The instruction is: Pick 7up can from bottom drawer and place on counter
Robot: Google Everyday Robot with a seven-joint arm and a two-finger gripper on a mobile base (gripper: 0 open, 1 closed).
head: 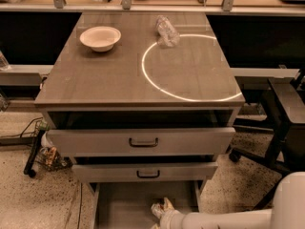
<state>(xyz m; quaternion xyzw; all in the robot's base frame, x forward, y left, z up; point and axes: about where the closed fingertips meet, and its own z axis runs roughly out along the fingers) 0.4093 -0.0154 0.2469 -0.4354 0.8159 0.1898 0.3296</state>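
The bottom drawer (123,200) is pulled out at the foot of the cabinet, its flat grey floor showing. My gripper (160,209) reaches in from the lower right on its white arm (224,218) and sits low over the middle of the drawer floor. The 7up can shows in the drawer, just left of the gripper's finger. The counter (105,78) is the grey-brown wood-grain top above, with a bright ring of light (157,82) across it.
A white bowl (100,37) and a clear plastic bottle (166,30) stand at the back of the counter. Two grey drawers with dark handles (143,141) (147,173) stick out above the bottom drawer. A dark chair (286,113) stands right; cables (40,151) lie left.
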